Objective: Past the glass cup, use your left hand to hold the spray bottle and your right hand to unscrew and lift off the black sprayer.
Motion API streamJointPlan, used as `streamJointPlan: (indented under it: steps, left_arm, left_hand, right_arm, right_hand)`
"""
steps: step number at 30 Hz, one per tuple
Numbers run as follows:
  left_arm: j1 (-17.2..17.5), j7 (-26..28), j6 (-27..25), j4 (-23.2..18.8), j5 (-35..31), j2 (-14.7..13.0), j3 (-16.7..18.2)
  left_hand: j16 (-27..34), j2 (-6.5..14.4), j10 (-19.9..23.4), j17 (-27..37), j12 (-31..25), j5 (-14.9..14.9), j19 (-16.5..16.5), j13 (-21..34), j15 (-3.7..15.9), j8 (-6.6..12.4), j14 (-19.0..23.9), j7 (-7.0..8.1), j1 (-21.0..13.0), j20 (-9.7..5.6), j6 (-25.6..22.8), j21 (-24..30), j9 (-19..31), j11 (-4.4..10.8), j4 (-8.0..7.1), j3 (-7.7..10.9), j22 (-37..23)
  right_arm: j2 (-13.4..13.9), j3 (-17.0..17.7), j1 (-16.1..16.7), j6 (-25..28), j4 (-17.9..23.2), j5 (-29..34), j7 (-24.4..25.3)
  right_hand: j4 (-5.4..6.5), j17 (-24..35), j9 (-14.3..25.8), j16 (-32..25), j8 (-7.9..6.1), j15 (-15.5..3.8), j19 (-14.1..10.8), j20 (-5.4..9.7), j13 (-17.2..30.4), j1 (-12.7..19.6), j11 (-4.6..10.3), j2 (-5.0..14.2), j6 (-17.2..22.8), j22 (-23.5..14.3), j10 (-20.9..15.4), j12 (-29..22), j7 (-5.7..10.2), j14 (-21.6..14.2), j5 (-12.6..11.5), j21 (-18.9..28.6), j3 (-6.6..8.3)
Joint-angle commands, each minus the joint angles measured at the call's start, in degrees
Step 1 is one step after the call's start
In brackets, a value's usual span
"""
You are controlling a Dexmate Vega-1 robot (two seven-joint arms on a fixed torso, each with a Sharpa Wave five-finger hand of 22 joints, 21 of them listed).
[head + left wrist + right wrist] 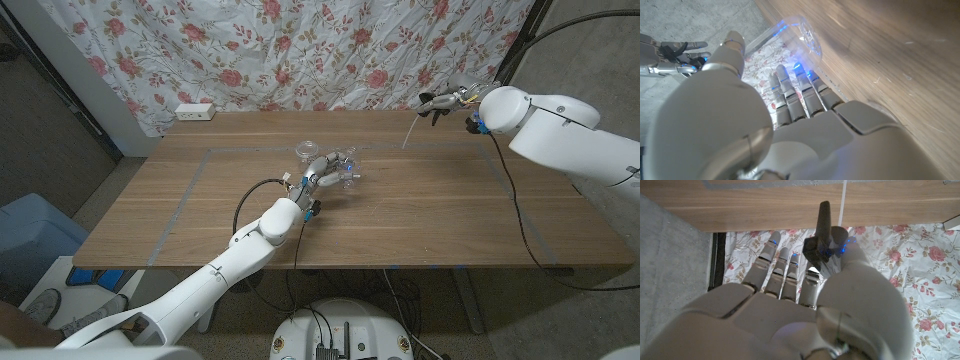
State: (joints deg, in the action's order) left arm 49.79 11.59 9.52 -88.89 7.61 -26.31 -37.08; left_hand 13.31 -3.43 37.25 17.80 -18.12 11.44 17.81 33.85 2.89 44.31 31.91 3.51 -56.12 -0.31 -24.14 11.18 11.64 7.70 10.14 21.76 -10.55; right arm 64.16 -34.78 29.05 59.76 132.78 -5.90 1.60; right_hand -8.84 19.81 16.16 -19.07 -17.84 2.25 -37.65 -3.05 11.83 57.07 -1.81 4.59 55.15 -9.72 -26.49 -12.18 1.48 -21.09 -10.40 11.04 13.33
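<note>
Overhead, right hand (447, 101) holds black sprayer (821, 240); left hand (330, 172) grips bottle (349, 170).

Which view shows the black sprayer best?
The right wrist view: the black sprayer sits close up, pinched by the right hand, its white tube trailing. The head view shows it small and distant at that hand. In the left wrist view I cannot make it out.

Your two arms are smooth white shells, rounded at the joints — a thin black cable loops loose beside the left arm (240, 255), another trails off the right arm (570, 130). The left hand (325, 175) and right hand (445, 102) have pale grey segmented fingers (785, 267) with darker joints — small blue lights glow near the fingertips.
</note>
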Motion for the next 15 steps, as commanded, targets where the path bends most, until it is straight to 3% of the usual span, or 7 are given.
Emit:
streamJointPlan:
  steps: [1,15]
  left_arm:
    - [0.01,0.07,0.24,0.63,0.61,0.17,0.16]
    - [-0.03,-0.23,-0.09,1.05,1.15,0.13,0.07]
  left_hand:
    - [-0.7,8.3,2.85,-0.36,0.68,0.22,-0.67,-0.26,6.88,9.61,-1.08,3.19,5.83,-0.09,-2.8,-0.16,-0.15,3.44,-0.52,0.39,-0.09]
    - [-2.03,7.49,1.83,-1.78,2.06,0.22,-2.5,-1.54,5.91,8.05,-3.94,3.16,6.52,0.13,-2.63,-0.39,-0.75,3.61,-0.45,0.68,-0.06]
  right_arm:
    - [-3.02,-1.22,0.34,-3.15,-5.16,1.23,-1.52]
    - [-6.51,-2.55,0.44,-5.12,-9.87,2.33,-1.69]
  right_hand:
    - [0.18,0.22,-0.05,0.07,-0.13,-0.3,1.28,0.31,0.29,-0.41,0.54,-0.14,1.57,-0.18,0.48,0.34,1.91,0.54,-0.19,-0.44,-0.25]
    - [0.34,0.25,-0.21,0.83,0.02,-0.44,4.13,-0.02,0.34,-0.99,0.99,-0.06,1.7,-0.15,1.69,0.65,2.56,2.32,-0.2,-0.82,-0.53]
